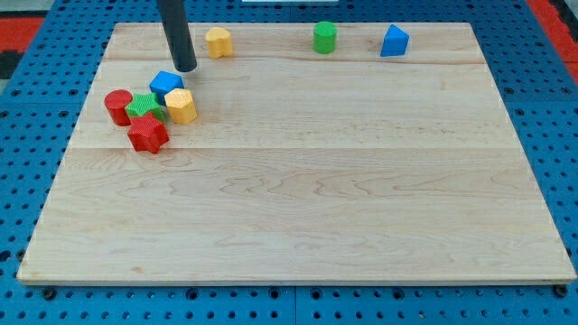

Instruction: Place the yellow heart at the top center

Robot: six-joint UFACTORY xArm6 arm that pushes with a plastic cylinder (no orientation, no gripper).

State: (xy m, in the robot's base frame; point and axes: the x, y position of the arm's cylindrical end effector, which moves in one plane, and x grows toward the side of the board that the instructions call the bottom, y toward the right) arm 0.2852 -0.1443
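Note:
The yellow heart sits near the board's top edge, left of center. My tip is on the board just down-left of the heart, a small gap apart, and just above a blue block. The rod rises out of the view's top.
A cluster lies at the left: red cylinder, green block, yellow hexagonal block, red star-like block. A green cylinder and a blue block stand along the top edge to the right. The wooden board lies on a blue pegboard.

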